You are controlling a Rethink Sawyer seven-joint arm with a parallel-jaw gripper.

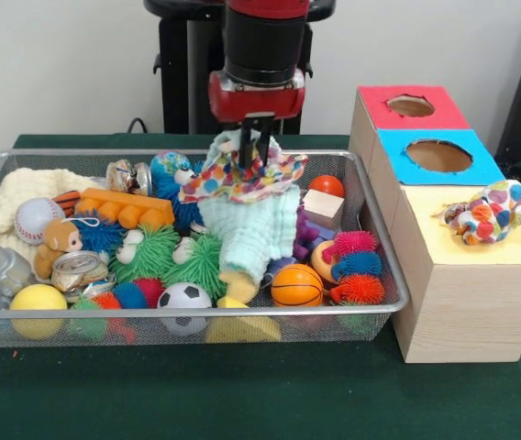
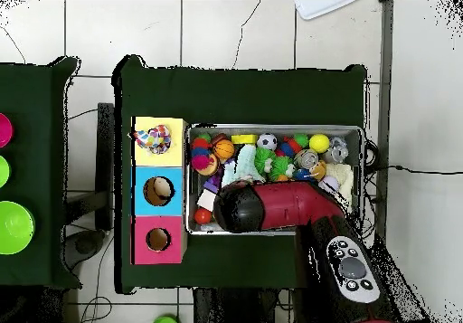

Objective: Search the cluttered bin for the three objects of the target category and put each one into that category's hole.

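Spotted cloth [image 1: 242, 176] hangs pinched between the nearly closed fingers [image 1: 257, 137] above the wire bin [image 1: 384, 266].

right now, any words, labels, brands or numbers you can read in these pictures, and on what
None can be read.
The crushed cans in the wire bin carry print, but it is too blurred to read.
The grey panel on the robot arm has buttons, with no legible marks.
The spotted cloth on the yellow box top and the one at the gripper show only coloured spots.
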